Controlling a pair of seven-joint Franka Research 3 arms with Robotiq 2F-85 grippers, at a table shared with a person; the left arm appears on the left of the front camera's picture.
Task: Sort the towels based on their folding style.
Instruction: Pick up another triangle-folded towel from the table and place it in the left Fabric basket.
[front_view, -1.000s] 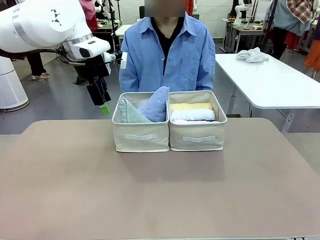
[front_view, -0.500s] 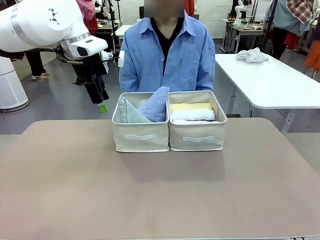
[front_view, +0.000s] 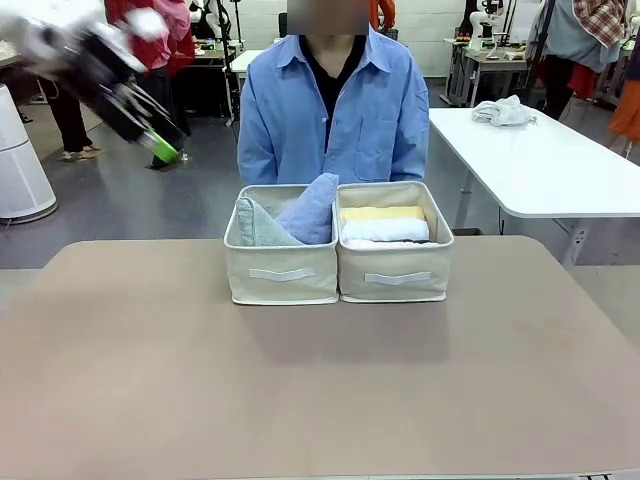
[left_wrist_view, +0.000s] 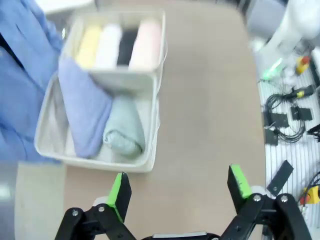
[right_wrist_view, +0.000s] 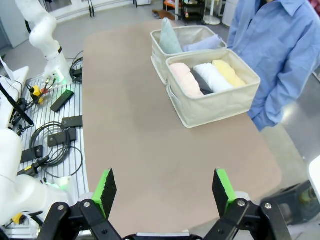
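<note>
Over on the left, the left gripper (front_view: 165, 152) is up in the air, at the table's (front_view: 320, 400) left end and well clear of the bins, blurred and slanting down to the right. From its wrist camera the left gripper (left_wrist_view: 179, 185) has its green-padded fingers (left_wrist_view: 120, 189) spread wide with nothing between them, hanging above bare tabletop just short of the bins.

At the middle of the table's far edge two beige fabric bins stand touching side by side. The left bin (front_view: 281, 272) holds the two cone-shaped towels: the grey-green towel (front_view: 258, 225) on its left side and the lavender-blue towel (front_view: 313, 208) leaning beside it, its tip rising above the rim. The right bin (front_view: 395, 270) holds the rolled ones lying in a row: the yellow towel (front_view: 382, 213) at the far side, the white towel (front_view: 386, 230) in front of it, then the dark grey towel (right_wrist_view: 200, 81) and the pale pink towel (right_wrist_view: 184, 80) nearest the robot.

Just behind the bins stands a person in a blue shirt (front_view: 335, 105).

The right gripper (right_wrist_view: 165, 190) hangs high above the table's right end, fingers wide apart and holding nothing.
</note>
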